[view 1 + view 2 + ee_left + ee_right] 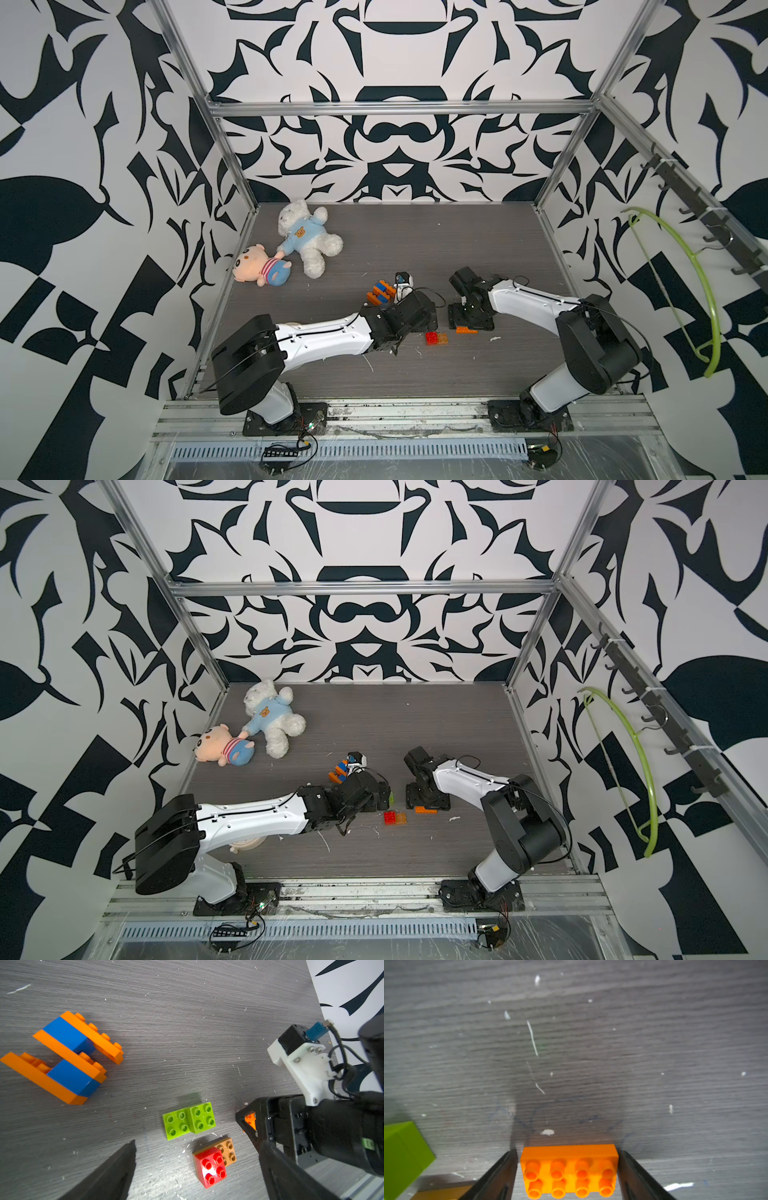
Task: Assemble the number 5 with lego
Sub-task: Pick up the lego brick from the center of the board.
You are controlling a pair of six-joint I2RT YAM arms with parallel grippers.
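The right pincer (pixel 568 1150) stands low over the table (pixel 571 1043) with its jaws wide, astride an orange brick (pixel 569 1169) that lies flat, studs up, one short end facing each finger. A sliver of table shows between one finger and the brick, so the jaws are open around it, not pinching. The left pincer (pixel 197 1144) is spread wide and holds nothing. A red brick (pixel 209 1165) and a brown brick (pixel 227 1151), touching each other, lie between its fingers. Two lime green bricks (pixel 189 1120) sit side by side just beyond its tips. The orange-and-blue assembly (pixel 66 1057), three orange bars joined by two blue squares, rests farther out, well apart from both pincers. Only the right wrist view shows the gap at the brick's end; in both top views the brick merely pokes out from under that pincer. A top view shows only a green sliver of the green bricks, and a round cream thing (pixel 247 845) under the left arm.
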